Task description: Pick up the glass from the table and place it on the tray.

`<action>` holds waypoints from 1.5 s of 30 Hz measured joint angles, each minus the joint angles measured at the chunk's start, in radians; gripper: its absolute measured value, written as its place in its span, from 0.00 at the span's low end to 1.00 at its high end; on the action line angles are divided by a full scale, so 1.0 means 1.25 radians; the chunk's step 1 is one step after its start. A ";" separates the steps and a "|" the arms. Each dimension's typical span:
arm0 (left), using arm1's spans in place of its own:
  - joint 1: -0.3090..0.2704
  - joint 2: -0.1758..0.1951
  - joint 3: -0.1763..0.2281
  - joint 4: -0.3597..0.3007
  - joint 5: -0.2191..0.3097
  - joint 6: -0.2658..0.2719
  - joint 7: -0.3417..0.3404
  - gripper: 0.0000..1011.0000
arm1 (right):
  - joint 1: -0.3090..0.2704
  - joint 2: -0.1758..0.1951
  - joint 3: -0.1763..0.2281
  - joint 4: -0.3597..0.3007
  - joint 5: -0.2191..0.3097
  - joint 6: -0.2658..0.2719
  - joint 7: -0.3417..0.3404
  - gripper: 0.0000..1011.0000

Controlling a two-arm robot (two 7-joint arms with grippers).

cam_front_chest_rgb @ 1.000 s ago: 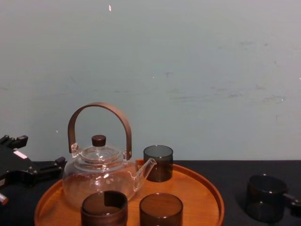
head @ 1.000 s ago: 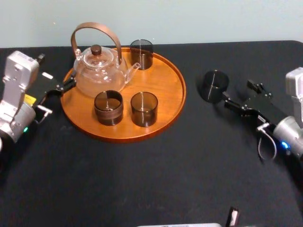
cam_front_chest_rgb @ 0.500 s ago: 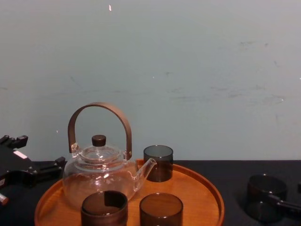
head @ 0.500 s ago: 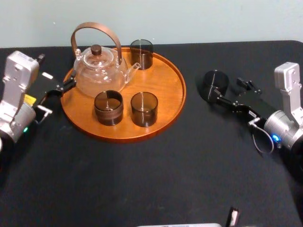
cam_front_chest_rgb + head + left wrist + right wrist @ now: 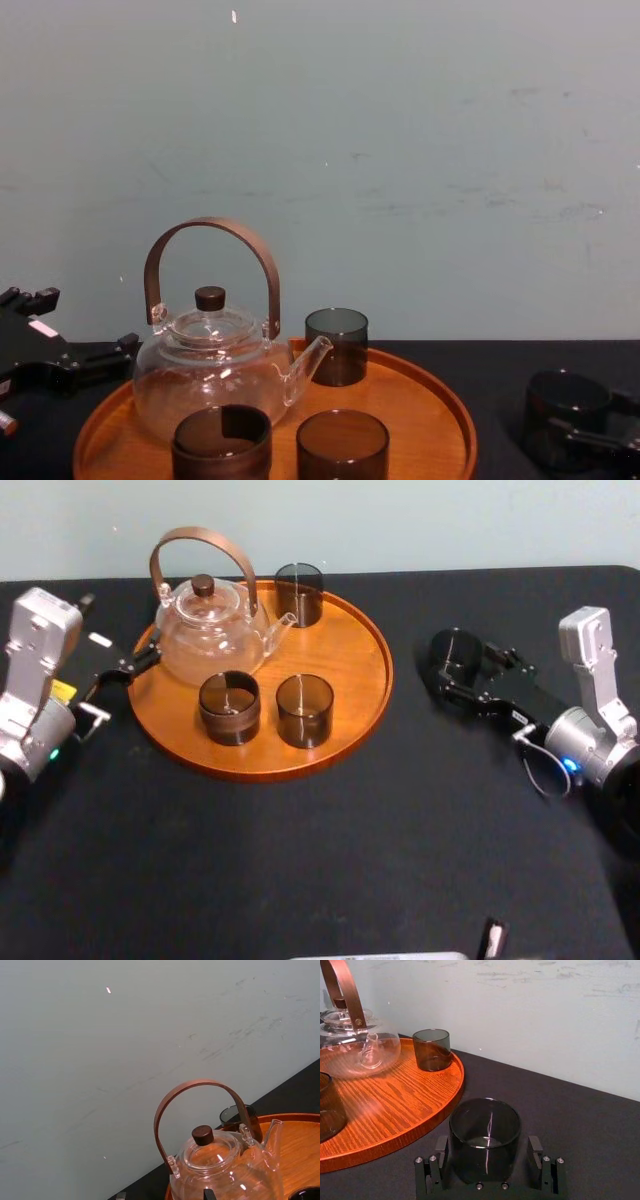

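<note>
- The glass (image 5: 455, 656) stands upright on the black table (image 5: 300, 860), to the right of the tray (image 5: 345, 655) and apart from its rim. It is dark and smoky, and looks empty.
- The right gripper (image 5: 466, 676) sits low at the table around the glass. Its jaws are spread, with one finger (image 5: 441, 1150) on each side of the wall. The right wrist view shows a thin gap on at least one side, so it is not clamped.
- The round orange-brown tray holds four vessels.
- A clear glass teapot (image 5: 210, 630) with a brown hoop handle and a dark lid knob sits at the tray's left side; its belly looks clear.
- A smoky glass (image 5: 299, 593) is at the far edge, just beside the spout, and looks empty.
- Two more are nearer the robot, side by side: a brown-banded cup (image 5: 229, 707) and a smoky tumbler (image 5: 304, 710). Whether these hold anything cannot be told.
- The left gripper (image 5: 118, 688) rests at the tray's left rim near the teapot, jaws apart and holding nothing.
</note>
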 joint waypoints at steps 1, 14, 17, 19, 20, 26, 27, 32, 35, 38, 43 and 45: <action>0.000 0.000 0.000 0.000 0.000 0.000 0.000 0.99 | 0.005 -0.001 -0.002 0.005 -0.002 0.000 0.001 0.99; 0.000 0.000 0.000 0.000 0.000 0.000 0.000 0.99 | 0.056 -0.015 -0.022 0.067 -0.014 -0.004 0.013 0.99; 0.000 0.000 0.000 0.000 0.000 0.000 0.000 0.99 | 0.073 -0.020 -0.027 0.089 -0.017 -0.004 0.016 0.99; 0.000 0.000 0.000 0.000 0.000 0.000 0.000 0.99 | 0.083 -0.023 -0.030 0.101 -0.020 -0.004 0.018 0.99; 0.000 0.000 0.000 0.000 0.000 0.000 0.000 0.99 | 0.086 -0.024 -0.031 0.104 -0.021 -0.003 0.019 0.99; 0.000 0.000 0.000 0.000 0.000 0.000 0.000 0.99 | 0.107 -0.029 -0.038 0.130 -0.025 0.004 0.027 0.99; 0.000 0.000 0.000 0.000 0.000 0.000 0.000 0.99 | 0.108 -0.029 -0.039 0.131 -0.025 0.005 0.027 0.99; 0.000 0.000 0.000 0.000 0.000 0.000 0.000 0.99 | 0.118 -0.031 -0.043 0.142 -0.028 0.009 0.031 0.99; 0.000 0.000 0.000 0.000 0.000 0.000 0.000 0.99 | 0.119 -0.032 -0.044 0.144 -0.030 0.010 0.030 0.99; 0.000 0.000 0.000 0.000 0.000 0.000 0.000 0.99 | 0.119 -0.032 -0.044 0.144 -0.030 0.010 0.030 0.99; 0.000 0.000 0.000 0.000 0.000 0.000 0.000 0.99 | 0.119 -0.031 -0.044 0.143 -0.029 0.010 0.030 0.97; 0.000 0.000 0.000 0.000 0.000 0.000 0.000 0.99 | 0.119 -0.031 -0.044 0.143 -0.029 0.010 0.030 0.95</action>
